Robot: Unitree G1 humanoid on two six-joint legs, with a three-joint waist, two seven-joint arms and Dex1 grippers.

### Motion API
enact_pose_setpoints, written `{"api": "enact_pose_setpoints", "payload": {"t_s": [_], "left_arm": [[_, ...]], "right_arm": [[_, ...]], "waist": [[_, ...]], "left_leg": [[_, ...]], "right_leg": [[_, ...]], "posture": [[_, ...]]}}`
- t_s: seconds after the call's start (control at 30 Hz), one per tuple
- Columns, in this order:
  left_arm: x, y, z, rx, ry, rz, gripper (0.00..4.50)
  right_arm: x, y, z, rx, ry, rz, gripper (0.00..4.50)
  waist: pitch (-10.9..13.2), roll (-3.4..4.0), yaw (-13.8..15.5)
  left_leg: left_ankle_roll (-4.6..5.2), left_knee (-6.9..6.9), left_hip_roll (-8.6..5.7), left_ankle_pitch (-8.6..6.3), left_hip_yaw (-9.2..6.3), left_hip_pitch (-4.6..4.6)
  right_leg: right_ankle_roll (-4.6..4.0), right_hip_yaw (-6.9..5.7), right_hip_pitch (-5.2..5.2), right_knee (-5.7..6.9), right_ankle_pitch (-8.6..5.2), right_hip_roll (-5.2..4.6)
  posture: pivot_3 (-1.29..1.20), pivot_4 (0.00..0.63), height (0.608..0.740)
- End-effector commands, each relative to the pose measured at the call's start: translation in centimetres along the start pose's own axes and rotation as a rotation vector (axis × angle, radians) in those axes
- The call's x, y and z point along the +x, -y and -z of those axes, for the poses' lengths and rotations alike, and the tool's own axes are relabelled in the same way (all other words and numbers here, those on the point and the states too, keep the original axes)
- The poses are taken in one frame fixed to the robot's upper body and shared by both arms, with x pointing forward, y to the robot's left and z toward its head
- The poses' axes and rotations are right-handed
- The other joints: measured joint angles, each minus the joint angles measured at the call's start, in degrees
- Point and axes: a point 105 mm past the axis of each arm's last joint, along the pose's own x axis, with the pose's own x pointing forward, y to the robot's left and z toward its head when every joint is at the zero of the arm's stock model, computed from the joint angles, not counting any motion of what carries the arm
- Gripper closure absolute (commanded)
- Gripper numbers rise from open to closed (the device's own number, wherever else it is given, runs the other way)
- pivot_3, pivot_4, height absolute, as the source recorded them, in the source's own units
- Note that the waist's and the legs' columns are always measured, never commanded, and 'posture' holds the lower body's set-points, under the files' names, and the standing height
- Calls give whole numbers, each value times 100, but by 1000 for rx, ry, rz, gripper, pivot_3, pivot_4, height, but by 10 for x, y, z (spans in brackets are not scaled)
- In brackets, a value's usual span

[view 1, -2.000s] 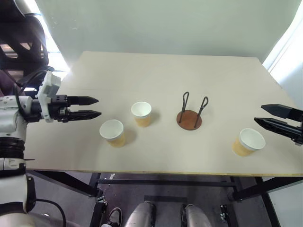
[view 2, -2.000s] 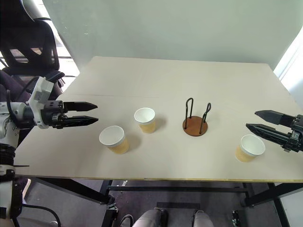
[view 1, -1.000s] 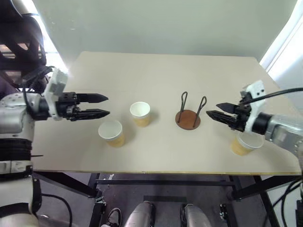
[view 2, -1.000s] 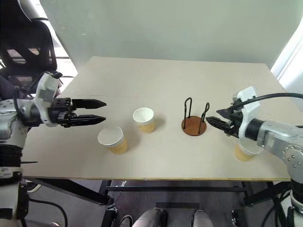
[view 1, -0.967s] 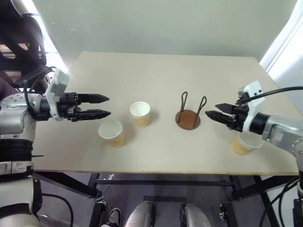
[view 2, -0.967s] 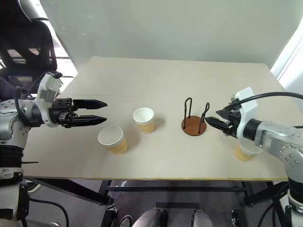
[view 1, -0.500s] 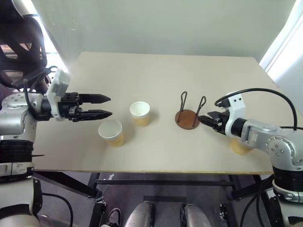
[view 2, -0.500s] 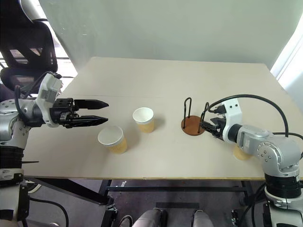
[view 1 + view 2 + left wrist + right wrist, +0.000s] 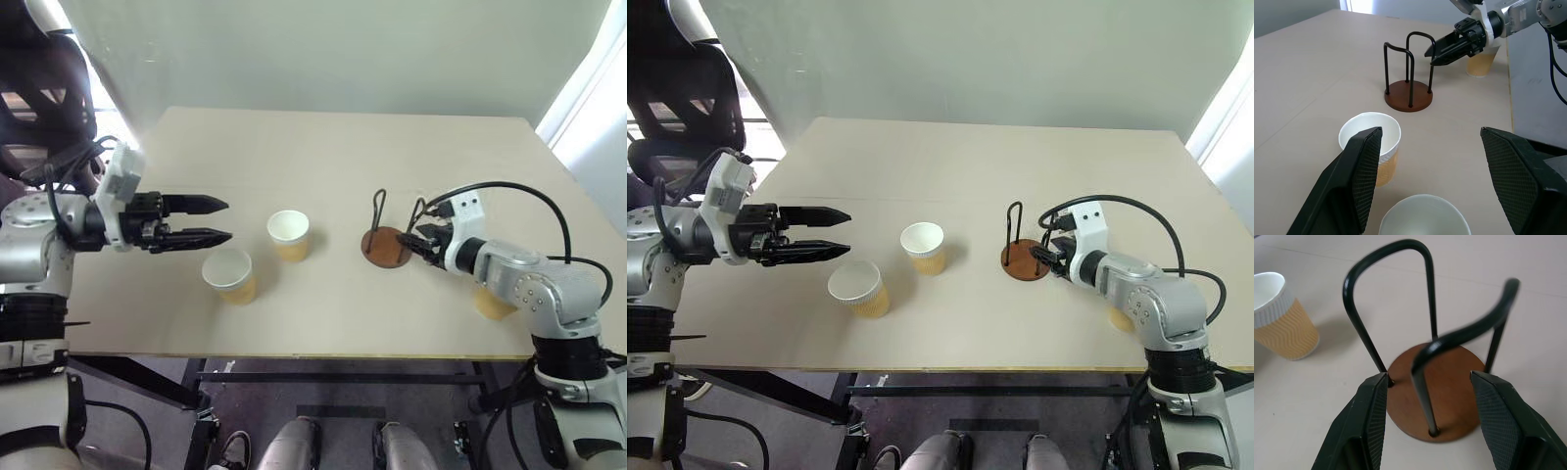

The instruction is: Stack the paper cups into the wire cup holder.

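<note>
Three tan paper cups with white rims stand upright on the table. One paper cup (image 9: 289, 233) is at centre left, another (image 9: 230, 275) is nearer the front edge, and the third (image 9: 493, 303) is partly hidden behind my right arm. The wire cup holder (image 9: 388, 245), a brown disc with two dark wire loops, stands empty right of centre. My left gripper (image 9: 228, 219) is open, hovering left of the two cups and pointing toward them. My right gripper (image 9: 1429, 377) is open at the holder's right side. Its fingers (image 9: 1369, 431) stand on either side of the nearest wire loop, apart from it.
The pale table (image 9: 323, 147) runs back to a plain wall, with its front edge close to me. A black office chair (image 9: 671, 88) stands off the table's back left corner. A black cable (image 9: 534, 201) arcs over my right arm.
My right gripper has travelled left and down from beside the right cup to the holder, its fingers now straddling the near wire loop. My left gripper has moved slightly right.
</note>
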Motion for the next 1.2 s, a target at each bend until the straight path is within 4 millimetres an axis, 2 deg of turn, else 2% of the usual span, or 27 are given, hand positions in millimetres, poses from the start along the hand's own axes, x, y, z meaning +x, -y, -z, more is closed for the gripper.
{"api": "enact_pose_setpoints", "payload": {"t_s": [0.03, 0.1, 0.13, 0.2, 0.37, 0.53, 0.67, 0.77, 0.9, 1.03, 1.2], "left_arm": [[-7, 2, -14, 53, 14, -15, 1074], [-8, 3, -14, 54, 14, -17, 1074], [-8, 3, -15, 54, 13, -18, 1023], [-8, 3, -15, 55, 12, -19, 1023], [-8, 3, -16, 56, 8, -14, 1023], [-15, 6, -15, 60, -30, 1, 1023], [-18, 4, -17, 61, -40, -5, 1023], [-16, 3, -15, 58, -44, -2, 1023], [-14, 4, -14, 56, -44, 9, 1023], [-12, 4, -15, 55, -48, 19, 1023], [-11, 4, -15, 55, -54, 28, 1023]], "right_arm": [[1, -4, -14, -28, 55, -12, 1796], [2, -8, -15, -29, 60, -24, 1796], [4, -9, -15, -29, 60, -28, 2175], [5, -11, -14, -29, 61, -31, 2651], [7, -16, -15, -33, 66, -49, 4453], [-5, -28, -17, -84, 60, -143, 4483], [-25, -61, -20, -174, 76, -338, 4483], [-38, -86, -15, -221, 57, -474, 4483], [-46, -104, -5, -249, 26, -552, 4483], [-50, -115, 6, -266, -8, -599, 4483], [-47, -111, 14, -293, -50, -566, 4483]], "waist": [[0, 0, -1], [0, 0, -1], [0, 0, -1], [0, 0, -2], [0, 0, -2], [-1, -3, -2], [-1, -3, 2], [-2, -4, -11], [-3, -6, -17], [-3, -6, -15], [-3, -7, -14]], "left_leg": [[0, 0, 0, 0, 0, 0], [-1, 0, 0, -1, 1, 0], [-1, -1, 0, -1, 0, 0], [-2, -2, 1, -1, 0, 0], [-3, -3, 1, -1, 0, 0], [-6, -7, 2, -1, 0, -2], [-11, -14, 2, -4, 0, -6], [-16, -26, 5, -3, 1, -5], [-28, -40, 8, 5, 0, 2], [-28, -41, 8, 11, -1, 2], [-28, -41, 8, 18, -1, 2]], "right_leg": [[0, 0, 0, 0, 0, 0], [-2, 0, 0, -1, 0, 0], [-3, 0, -1, -1, 0, 0], [-4, 0, -2, 0, 0, 0], [-6, 0, -2, -1, 0, 0], [-14, -2, -6, -2, 0, 0], [-25, -5, -8, -4, -7, 0], [-28, -5, -12, -5, -10, 1], [-34, -6, -13, -4, -14, 3], [-34, -6, -15, -2, -13, 3], [-43, -4, -14, -1, -7, 3]], "posture": [[0, 150, 740], [0, 150, 740], [0, 150, 740], [0, 150, 740], [0, 150, 740], [0, 150, 740], [0, 150, 740], [0, 150, 740], [0, 150, 740], [0, 150, 740], [0, 150, 740]]}}
